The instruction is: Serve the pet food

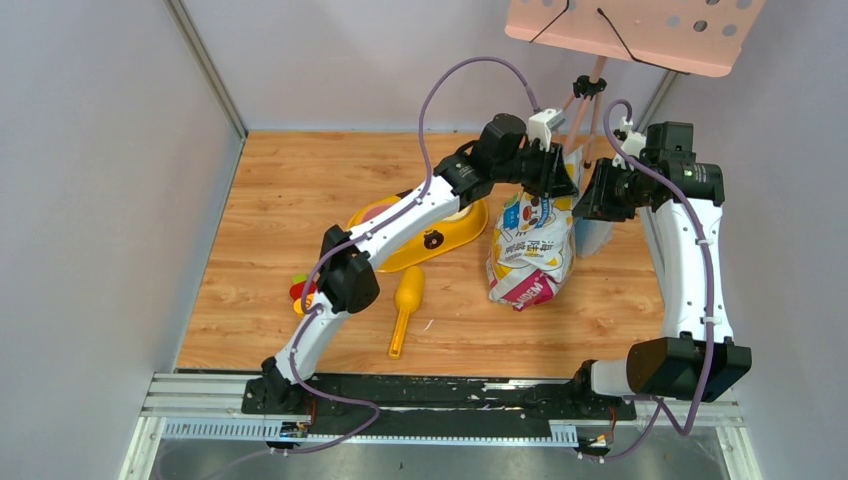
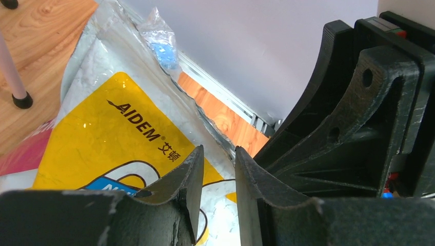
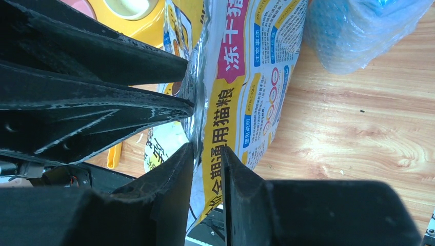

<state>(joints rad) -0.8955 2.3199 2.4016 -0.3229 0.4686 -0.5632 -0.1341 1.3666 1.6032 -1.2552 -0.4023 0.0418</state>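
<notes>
**Both hands on bag top: slip/tip risk**

Left hand (image 2: 219, 154) and right hand (image 3: 205, 151) are each still part open, around the foil top edge of the bag (image 1: 530, 255). They face each other, nearly touching. The bag stands slumped on the table (image 1: 600, 310), just right of the yellow dish (image 1: 455, 235). The scoop (image 1: 405, 300) lies near the dish, not held.

No pet food is visible. My read is that it's all inside the bag.

Risks:
- An uneven pull lets one pinch slide off the slick foil, so the mouth stays shut.
- Pulling too hard or upward lifts or topples the bag, dumping kibble on the table.
- With the hands this close, any misaligned move could knock their fingers together.
</notes>
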